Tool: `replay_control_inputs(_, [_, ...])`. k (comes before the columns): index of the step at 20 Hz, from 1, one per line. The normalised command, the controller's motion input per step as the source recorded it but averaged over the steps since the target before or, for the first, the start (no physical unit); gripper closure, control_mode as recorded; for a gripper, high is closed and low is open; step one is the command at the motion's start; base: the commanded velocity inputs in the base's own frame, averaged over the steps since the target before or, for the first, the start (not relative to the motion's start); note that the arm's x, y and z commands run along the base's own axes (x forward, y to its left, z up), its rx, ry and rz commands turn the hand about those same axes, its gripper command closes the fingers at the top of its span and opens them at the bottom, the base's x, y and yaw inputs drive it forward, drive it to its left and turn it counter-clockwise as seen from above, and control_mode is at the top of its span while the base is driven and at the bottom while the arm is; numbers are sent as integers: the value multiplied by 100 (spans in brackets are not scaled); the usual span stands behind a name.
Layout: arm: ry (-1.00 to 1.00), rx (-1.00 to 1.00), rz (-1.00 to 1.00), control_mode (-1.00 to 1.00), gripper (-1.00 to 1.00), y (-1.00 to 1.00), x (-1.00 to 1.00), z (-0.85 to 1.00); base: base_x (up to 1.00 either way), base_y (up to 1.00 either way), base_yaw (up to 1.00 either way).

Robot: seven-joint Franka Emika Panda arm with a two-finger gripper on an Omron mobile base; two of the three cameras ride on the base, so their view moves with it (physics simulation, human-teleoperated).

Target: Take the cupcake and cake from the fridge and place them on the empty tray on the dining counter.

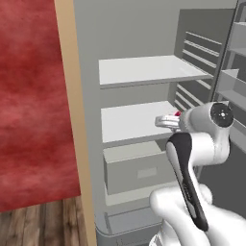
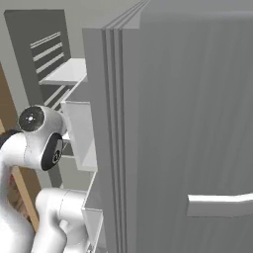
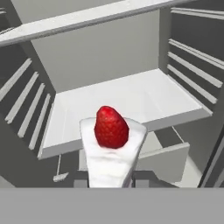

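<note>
The fridge stands open, with white shelves and a grey drawer inside. The cake, a pale wedge with a red berry on top, sits between my fingertips in the hand view. My gripper is shut on it, just in front of the middle shelf, which is bare. In the left base view a red speck of the cake peeks past the wrist. The cupcake, the tray and the dining counter are out of view.
The open fridge door with its pale handle stands close on the right, and its door shelves jut inward. A beige panel and a red wall lie to the left, above wooden floor.
</note>
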Motion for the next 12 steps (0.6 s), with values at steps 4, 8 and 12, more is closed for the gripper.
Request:
replay_control_inputs(4, [0, -2, 9, -100, 100, 0, -90, 86, 0, 0, 0])
replay_control_inputs(8, [1, -18, 1, -100, 100, 11, -77, 47, 0, 0, 0])
replay_control_inputs(12, [0, -16, 1, -100, 100, 14, -62, 17, 0, 0, 0])
